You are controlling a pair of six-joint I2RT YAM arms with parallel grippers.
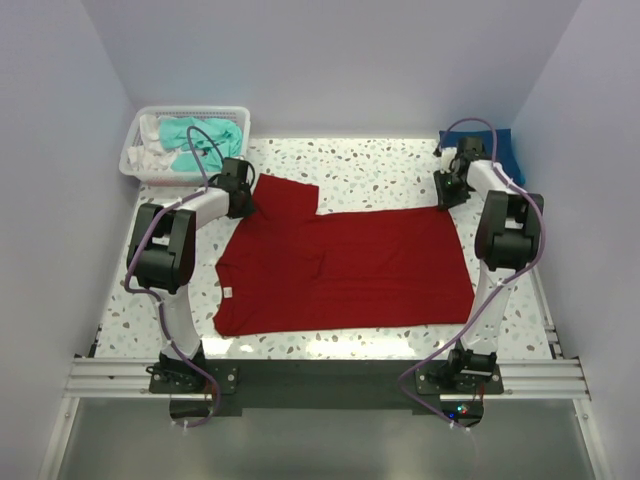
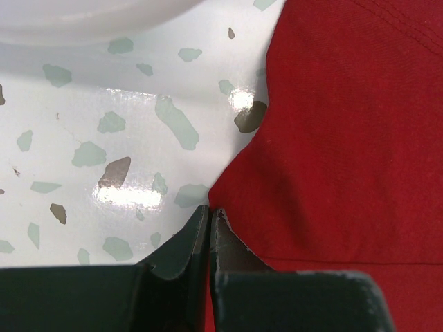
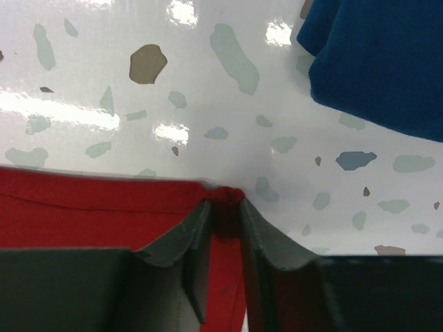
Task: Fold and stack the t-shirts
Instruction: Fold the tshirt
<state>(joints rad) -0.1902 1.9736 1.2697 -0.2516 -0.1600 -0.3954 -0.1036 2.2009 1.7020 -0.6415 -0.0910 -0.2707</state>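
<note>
Left claw (image 2: 210, 213) first, since it fills the bottom of your left wrist view. It is clenched, fingers pressed almost flat together right on the edge of the red t-shirt (image 1: 350, 270). A sliver of red shows between them low down, so read it as a pinch on the cloth edge. From above, that claw sits at the shirt's 10 o'clock, on the shoulder edge at the base of the sleeve that sticks out toward 12.

Right claw (image 3: 225, 207): fingers closing on a bunched corner of the same red shirt, with cloth clearly between the tips. From above, that corner is at the shirt's 2 o'clock.

You have the red shirt spread flat across the middle of the speckled surface (image 1: 380, 175). Its long axis runs from 9 to 3, with a small crease near its centre. Both arms reach over its 9 and 3 o'clock sides.

Blue t-shirt (image 1: 505, 150): it lies on the surface at 1 o'clock, just beyond the right claw and apart from the red cloth. The right wrist view shows bare surface between them.

Teal t-shirt (image 1: 200, 140): it is crumpled inside the white mesh basket (image 1: 190, 110) at 11 o'clock, with white cloth (image 1: 152, 150) beside it. The basket stands near the left claw but is not touching the red shirt.
</note>
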